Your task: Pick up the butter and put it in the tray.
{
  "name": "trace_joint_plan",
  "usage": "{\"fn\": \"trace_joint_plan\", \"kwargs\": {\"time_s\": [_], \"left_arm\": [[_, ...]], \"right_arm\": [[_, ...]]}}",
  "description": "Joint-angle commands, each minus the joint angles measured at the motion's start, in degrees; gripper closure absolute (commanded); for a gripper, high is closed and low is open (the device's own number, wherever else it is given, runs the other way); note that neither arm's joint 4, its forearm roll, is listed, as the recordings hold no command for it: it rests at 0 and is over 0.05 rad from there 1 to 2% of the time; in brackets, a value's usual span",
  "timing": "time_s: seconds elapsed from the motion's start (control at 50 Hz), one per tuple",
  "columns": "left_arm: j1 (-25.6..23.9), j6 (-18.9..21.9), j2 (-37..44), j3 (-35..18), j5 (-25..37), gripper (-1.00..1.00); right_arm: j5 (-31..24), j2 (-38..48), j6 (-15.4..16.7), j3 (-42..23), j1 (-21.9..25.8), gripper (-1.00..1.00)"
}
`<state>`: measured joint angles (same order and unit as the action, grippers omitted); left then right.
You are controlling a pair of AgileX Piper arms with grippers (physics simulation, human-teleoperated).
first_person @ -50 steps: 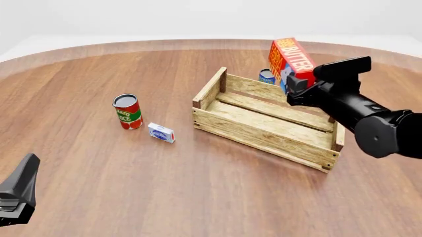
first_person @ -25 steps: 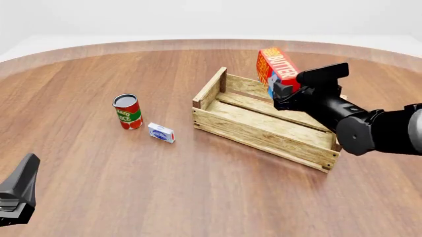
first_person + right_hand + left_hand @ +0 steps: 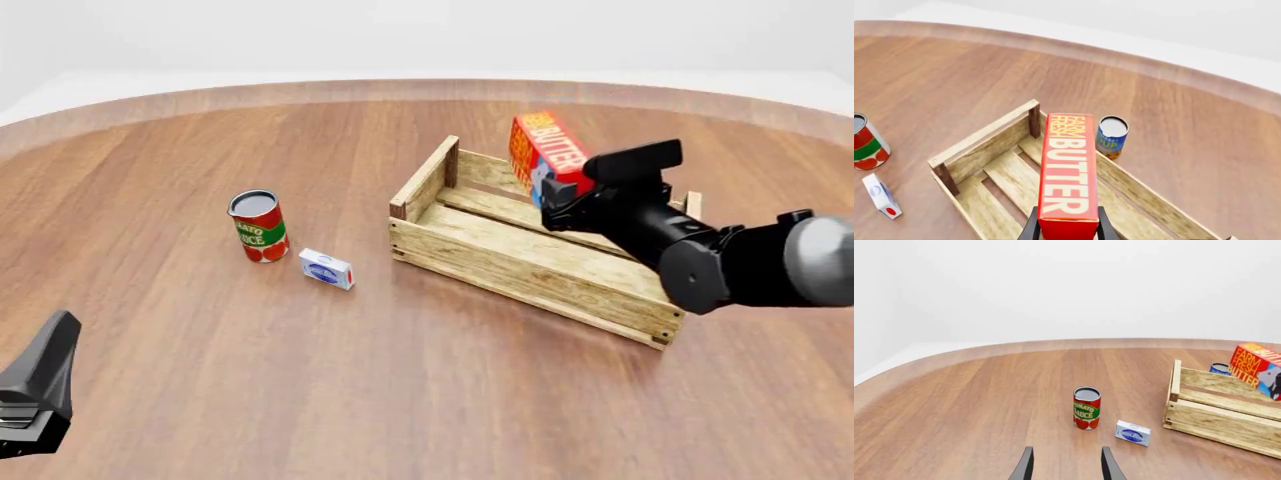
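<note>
— Butter (image 3: 549,148) had moved leftward, over the tray (image 3: 470,251), clamped in the right gripper (image 3: 558,195)?
— Yes. Left gripper (image 3: 1066,466) sat parted. Two cans, one small box.

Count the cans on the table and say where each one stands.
2. The red tomato sauce can stands left of the tray, near the small blue-white box. The blue can stands just behind the tray's far wall.
</note>
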<state>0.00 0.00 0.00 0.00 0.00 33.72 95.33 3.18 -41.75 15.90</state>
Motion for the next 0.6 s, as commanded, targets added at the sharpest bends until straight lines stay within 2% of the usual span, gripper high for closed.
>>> {"fn": "trace_joint_plan", "kwargs": {"time_s": [0.02, 0.6], "left_arm": [[0.0, 0.0, 0.0, 0.0, 0.0, -1.0], [0.0, 0.0, 0.0, 0.0, 0.0, -1.0]], "right_arm": [[1.0, 0.9, -1.4, -1.1, -0.2, 1.0], [3.3, 4.8, -2.9, -1.4, -0.7, 1.0]]}}
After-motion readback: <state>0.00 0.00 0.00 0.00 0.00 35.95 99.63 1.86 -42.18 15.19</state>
